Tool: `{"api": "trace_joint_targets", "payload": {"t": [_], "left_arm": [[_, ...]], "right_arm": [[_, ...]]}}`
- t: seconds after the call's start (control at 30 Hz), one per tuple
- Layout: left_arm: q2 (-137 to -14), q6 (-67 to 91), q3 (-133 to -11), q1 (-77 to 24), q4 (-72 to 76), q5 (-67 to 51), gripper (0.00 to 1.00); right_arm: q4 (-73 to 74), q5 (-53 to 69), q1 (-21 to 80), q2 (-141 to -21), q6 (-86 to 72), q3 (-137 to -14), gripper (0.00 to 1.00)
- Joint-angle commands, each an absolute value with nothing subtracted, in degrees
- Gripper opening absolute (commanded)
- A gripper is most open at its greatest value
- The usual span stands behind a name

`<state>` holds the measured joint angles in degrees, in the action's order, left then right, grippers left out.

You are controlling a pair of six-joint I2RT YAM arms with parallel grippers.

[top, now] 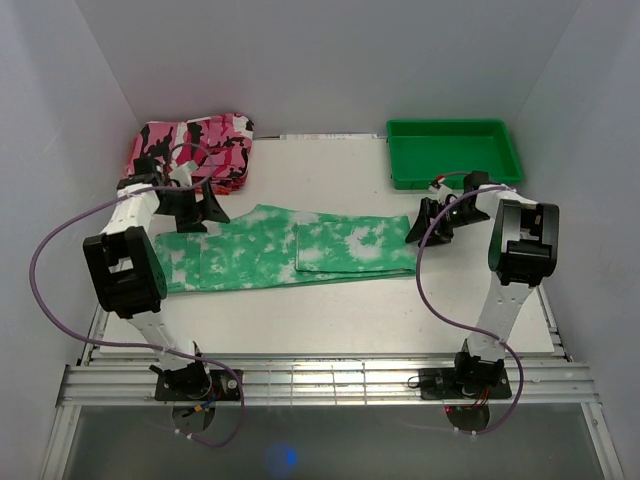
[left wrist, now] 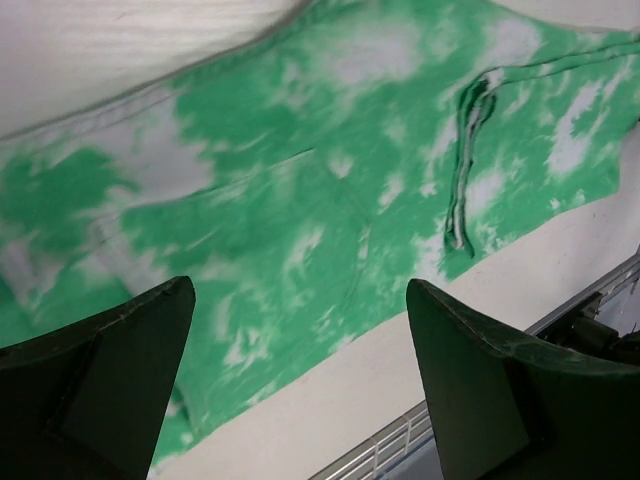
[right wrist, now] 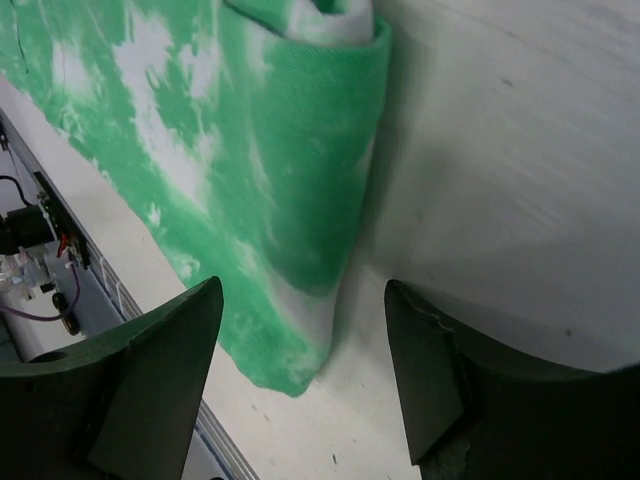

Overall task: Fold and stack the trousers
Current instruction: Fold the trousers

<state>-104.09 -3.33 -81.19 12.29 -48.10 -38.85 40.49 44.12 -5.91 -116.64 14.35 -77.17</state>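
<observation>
The trousers (top: 290,255), bright green with white tie-dye blotches, lie flat across the middle of the table, the right part folded back over itself. My left gripper (top: 205,210) hangs open and empty over their left end; the left wrist view shows the cloth (left wrist: 300,190) below its spread fingers (left wrist: 110,370). My right gripper (top: 428,222) is open and empty just right of the folded right edge. The right wrist view shows that folded edge (right wrist: 300,180) between and ahead of its fingers (right wrist: 440,370).
A folded pink, black and white camouflage cloth (top: 192,145) lies at the back left. A green plastic tray (top: 455,152) stands at the back right. White walls enclose the table. A metal rail (top: 330,375) runs along the near edge.
</observation>
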Motion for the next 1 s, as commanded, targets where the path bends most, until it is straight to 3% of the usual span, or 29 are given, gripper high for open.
{"api": "trace_joint_targets", "payload": {"t": [0.0,0.17,0.27,0.3,0.33,0.77,0.87,0.97], "left_arm": [[-98.09,-5.54,-78.49,18.27,-51.94,-35.78,0.98],[-97.30,-5.18,-75.85,25.83,-52.38,-35.78,0.98],[-96.24,-6.94,-73.39,27.59,-51.24,-33.23,0.98],[-96.15,-7.99,-72.43,28.03,-51.07,-32.79,0.98],[-96.15,-8.35,-71.99,29.08,-50.98,-32.61,0.97],[-95.72,-11.95,-66.28,29.10,-48.87,-35.33,0.88],[-95.27,-11.69,-64.35,24.45,-47.20,-36.82,0.86],[-95.89,-9.77,-62.50,18.12,-41.60,-37.18,0.85]], "right_arm": [[37.27,42.63,-4.04,-121.02,15.82,-77.87,0.71],[38.85,42.45,-4.04,-123.13,18.46,-78.57,0.52],[40.16,42.54,-4.04,-122.96,19.68,-79.36,0.30],[40.78,42.63,-4.39,-122.35,20.21,-79.63,0.11],[41.48,42.19,-4.74,-122.00,20.74,-80.24,0.08],[61.06,39.99,-22.85,-115.31,30.93,-93.68,0.08],[68.63,41.48,-23.64,-114.79,32.61,-99.74,0.08],[67.07,43.68,-22.77,-111.12,27.26,-99.06,0.08]]}}
